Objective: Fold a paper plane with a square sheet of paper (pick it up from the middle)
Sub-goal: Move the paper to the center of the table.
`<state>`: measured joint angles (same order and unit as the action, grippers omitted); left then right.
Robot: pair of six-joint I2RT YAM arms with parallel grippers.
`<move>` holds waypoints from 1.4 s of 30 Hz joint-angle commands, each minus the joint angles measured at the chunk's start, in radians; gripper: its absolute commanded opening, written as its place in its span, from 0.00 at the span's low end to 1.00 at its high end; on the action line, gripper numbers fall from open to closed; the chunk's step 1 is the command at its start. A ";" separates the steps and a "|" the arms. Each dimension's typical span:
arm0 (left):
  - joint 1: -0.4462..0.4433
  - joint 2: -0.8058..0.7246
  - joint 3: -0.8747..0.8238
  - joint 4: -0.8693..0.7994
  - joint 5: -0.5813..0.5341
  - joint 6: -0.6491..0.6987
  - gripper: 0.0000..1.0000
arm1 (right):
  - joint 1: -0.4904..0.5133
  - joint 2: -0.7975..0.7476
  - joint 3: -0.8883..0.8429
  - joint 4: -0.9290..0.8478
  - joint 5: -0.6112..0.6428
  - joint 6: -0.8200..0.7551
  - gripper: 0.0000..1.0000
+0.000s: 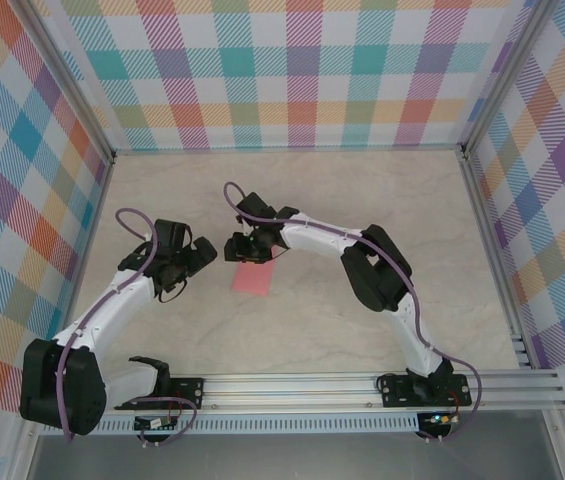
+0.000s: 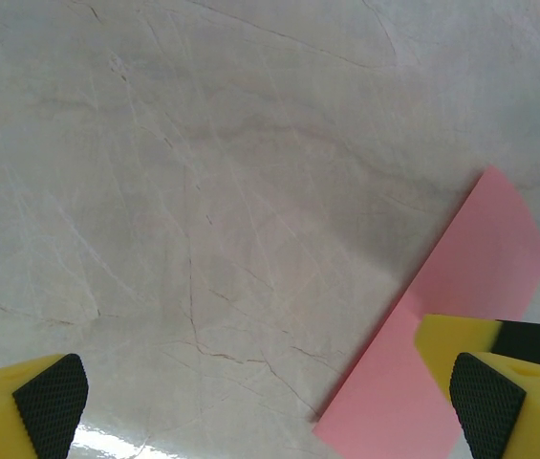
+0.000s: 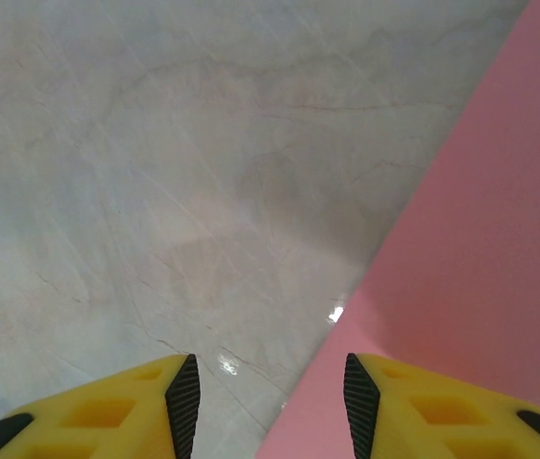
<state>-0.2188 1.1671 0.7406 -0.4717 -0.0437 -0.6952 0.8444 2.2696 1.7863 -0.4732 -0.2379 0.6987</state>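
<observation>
Near the middle of the pale marbled table point(image 1: 362, 200) the salmon-pink sheet of paper point(image 1: 254, 279) lies flat, a narrow oblong seen from above. Over its far end hangs the right gripper point(image 3: 265, 392), jaws partly apart, the paper's edge running between them and nothing pinched. Just left of the sheet the left gripper point(image 2: 270, 397) is spread wide, both fingers over bare table.
</observation>
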 commanded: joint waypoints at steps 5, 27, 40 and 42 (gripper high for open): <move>0.022 -0.002 -0.008 -0.002 0.053 0.008 1.00 | 0.001 0.052 0.031 -0.115 -0.024 -0.052 0.47; -0.054 0.129 0.033 0.158 0.314 0.079 0.94 | -0.038 -0.353 -0.466 -0.021 0.023 -0.222 0.48; -0.285 0.347 0.117 0.389 0.423 -0.004 0.46 | -0.192 -0.599 -0.790 0.163 0.023 0.014 0.49; -0.315 0.412 0.152 0.402 0.441 -0.010 0.36 | -0.207 -0.622 -0.824 0.169 0.005 0.016 0.49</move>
<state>-0.4973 1.5200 0.8413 -0.1341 0.3458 -0.6842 0.6441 1.6901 1.0000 -0.3367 -0.1940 0.6746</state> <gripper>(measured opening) 0.390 0.490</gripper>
